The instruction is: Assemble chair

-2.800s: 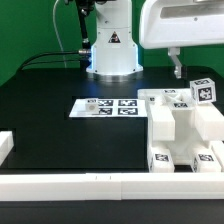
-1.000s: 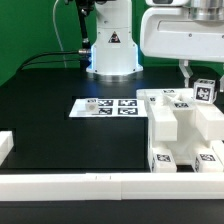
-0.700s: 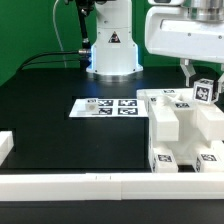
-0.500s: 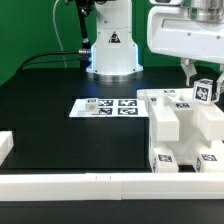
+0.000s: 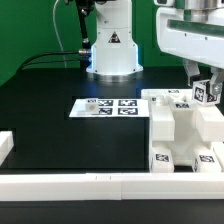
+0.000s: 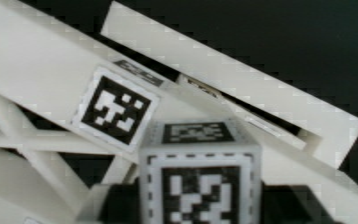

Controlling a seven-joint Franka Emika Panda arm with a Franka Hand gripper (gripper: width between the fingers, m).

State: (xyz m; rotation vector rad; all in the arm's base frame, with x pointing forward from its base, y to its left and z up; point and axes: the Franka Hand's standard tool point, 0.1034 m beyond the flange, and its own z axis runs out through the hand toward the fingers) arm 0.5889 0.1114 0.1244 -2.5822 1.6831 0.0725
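The chair parts form a white blocky cluster with square tags at the exterior view's right. A small white tagged block stands at the top of the cluster. My gripper reaches down from above with its fingers against the block's sides, shut on it. In the wrist view the block fills the gap between the dark fingers. Behind it lie slanted white slabs, one bearing a tag.
The marker board lies flat on the black table left of the chair parts. A long plain white rail runs along the near edge. The robot base stands at the back.
My gripper has turned and moved down slightly until its fingers flank the small tagged block. The block has shifted very slightly right. The other parts have not moved.
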